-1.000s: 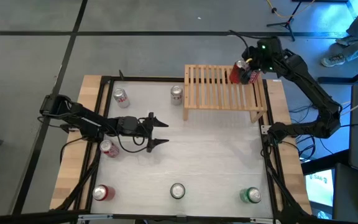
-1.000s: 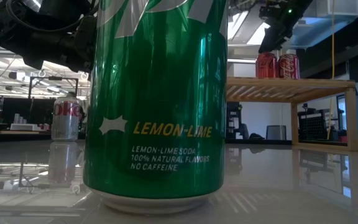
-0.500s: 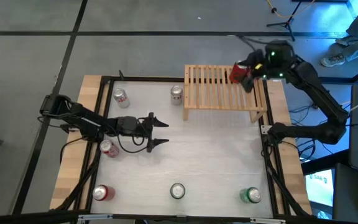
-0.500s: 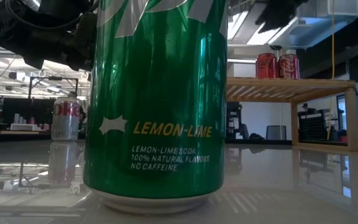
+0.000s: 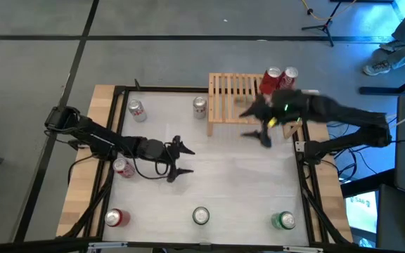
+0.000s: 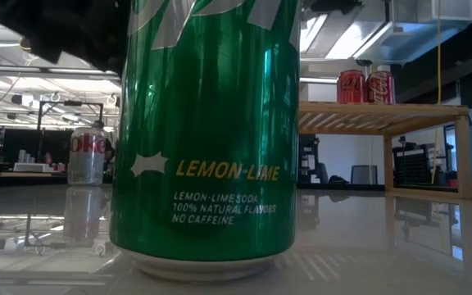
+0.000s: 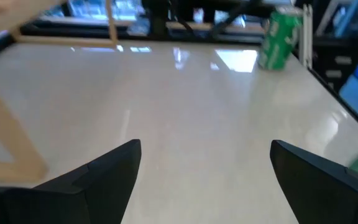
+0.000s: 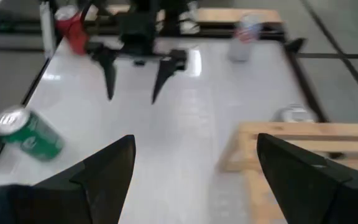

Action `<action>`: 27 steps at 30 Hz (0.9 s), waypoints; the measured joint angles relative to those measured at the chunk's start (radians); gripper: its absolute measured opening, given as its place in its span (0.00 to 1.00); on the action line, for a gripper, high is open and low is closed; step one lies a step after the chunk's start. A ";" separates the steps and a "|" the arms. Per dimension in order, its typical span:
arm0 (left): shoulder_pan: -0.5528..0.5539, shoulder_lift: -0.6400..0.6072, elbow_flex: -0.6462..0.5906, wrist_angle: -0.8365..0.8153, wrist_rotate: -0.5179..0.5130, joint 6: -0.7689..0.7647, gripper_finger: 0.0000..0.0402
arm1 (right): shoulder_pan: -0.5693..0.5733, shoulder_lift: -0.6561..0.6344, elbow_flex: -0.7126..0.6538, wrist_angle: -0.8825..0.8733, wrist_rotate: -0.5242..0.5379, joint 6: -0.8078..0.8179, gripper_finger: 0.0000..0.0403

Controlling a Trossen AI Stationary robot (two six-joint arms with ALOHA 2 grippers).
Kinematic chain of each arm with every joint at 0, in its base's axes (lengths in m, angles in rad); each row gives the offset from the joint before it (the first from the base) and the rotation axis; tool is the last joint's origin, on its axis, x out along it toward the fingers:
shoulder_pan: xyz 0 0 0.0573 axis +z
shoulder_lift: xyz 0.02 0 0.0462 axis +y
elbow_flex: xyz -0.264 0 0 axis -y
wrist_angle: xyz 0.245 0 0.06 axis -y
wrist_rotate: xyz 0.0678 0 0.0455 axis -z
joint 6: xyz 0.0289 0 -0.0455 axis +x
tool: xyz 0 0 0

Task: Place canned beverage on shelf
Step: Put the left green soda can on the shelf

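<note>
1. Surface: a glossy white tabletop (image 5: 223, 183) framed by black rails and light-wood edges, standing on a grey floor; the low view looks past it into a lit workshop room.
2. Shelf: a low light-wood slatted rack (image 5: 234, 98) with short legs, at the far right part of the table; its top shows level in the low view (image 6: 367, 117).
3. Canned beverages on the shelf: two red cans with silver tops (image 5: 280, 77), upright, touching or nearly touching each other, at the rack's far right corner; in the low view they stand side by side (image 6: 364, 86).
4. Right gripper (image 5: 259, 125): dark, two-fingered, hanging over the rack's near right edge and the table just in front of it, fingers spread wide and empty; its wrist view shows both fingers (image 8: 104, 174) apart with nothing between them.
5. Left gripper (image 5: 183, 160): dark, over the table's left-centre, fingers spread and empty, well apart from every can.
6. Silver can (image 5: 200, 105), upright, just beside the rack's left end.
7. Silver-and-red can (image 5: 137, 109), near the far left corner.
8. Red-and-silver can (image 5: 123, 167), at the left edge beside the left arm.
9. Near edge row: red can (image 5: 114, 218), two green lemon-lime cans (image 5: 283, 221); one green can fills the low view (image 6: 207, 131).
</note>
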 joint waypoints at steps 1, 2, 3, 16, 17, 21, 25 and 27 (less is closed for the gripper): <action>-0.020 0.000 0.015 -0.031 -0.013 -0.005 0.87 | 0.048 0.000 -0.033 0.033 0.036 0.002 0.82; -0.040 0.000 0.026 -0.054 -0.026 -0.018 0.87 | 0.093 0.000 -0.068 0.066 0.068 0.006 0.82; -0.063 0.000 0.033 -0.071 -0.038 -0.030 0.87 | 0.137 0.000 -0.103 0.100 0.094 0.015 0.82; -0.363 0.034 0.036 -0.070 -0.262 -0.212 0.87 | 0.547 0.163 -0.357 0.597 0.210 0.246 0.82; -0.382 0.051 0.036 -0.052 -0.273 -0.226 0.87 | 0.569 0.185 -0.358 0.615 0.221 0.249 0.82; -0.440 0.130 0.039 0.042 -0.307 -0.295 0.87 | 0.633 0.271 -0.358 0.708 0.263 0.270 0.82; -0.484 0.208 0.089 0.062 -0.337 -0.323 0.87 | 0.663 0.353 -0.358 0.742 0.306 0.318 0.82; -0.504 0.242 0.127 0.050 -0.344 -0.336 0.87 | 0.673 0.401 -0.358 0.778 0.333 0.342 0.82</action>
